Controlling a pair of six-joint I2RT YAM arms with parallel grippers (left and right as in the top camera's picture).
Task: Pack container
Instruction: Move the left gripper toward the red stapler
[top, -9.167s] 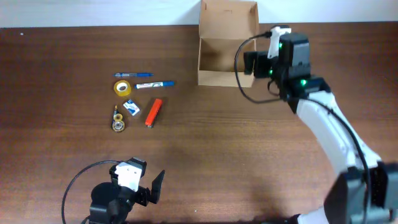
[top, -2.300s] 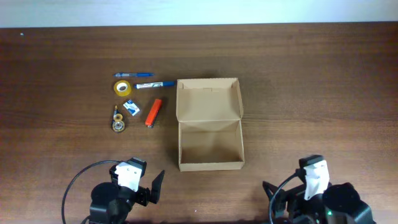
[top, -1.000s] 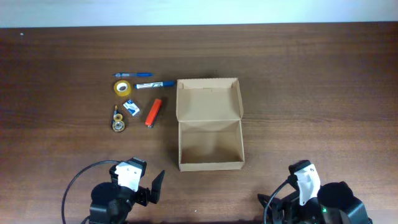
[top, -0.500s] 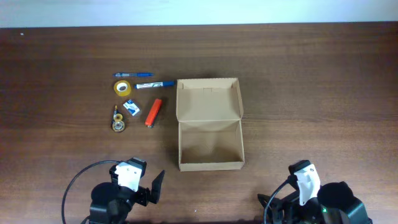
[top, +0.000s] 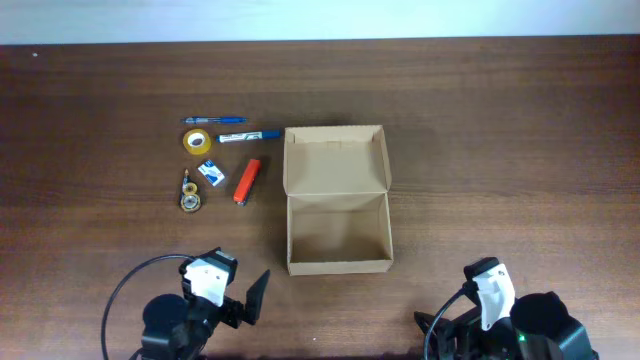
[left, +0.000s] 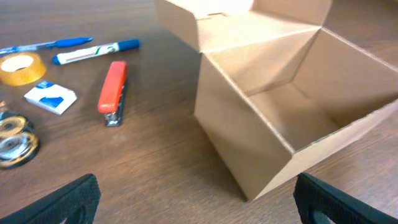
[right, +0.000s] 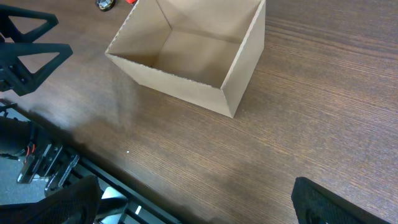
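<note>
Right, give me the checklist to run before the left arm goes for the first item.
1. Container lid open: ok, the flap is folded back away from the arms.
2. Container interior free: ok, nothing lies inside.
3. Left gripper open and empty: ok.
4. Right gripper open and apart from the container: ok.
5. Orange stapler free to pick alone: ok, it lies apart from the blue-white packet and the marker.
6. Stapler within the left arm's reach: cannot tell.
</note>
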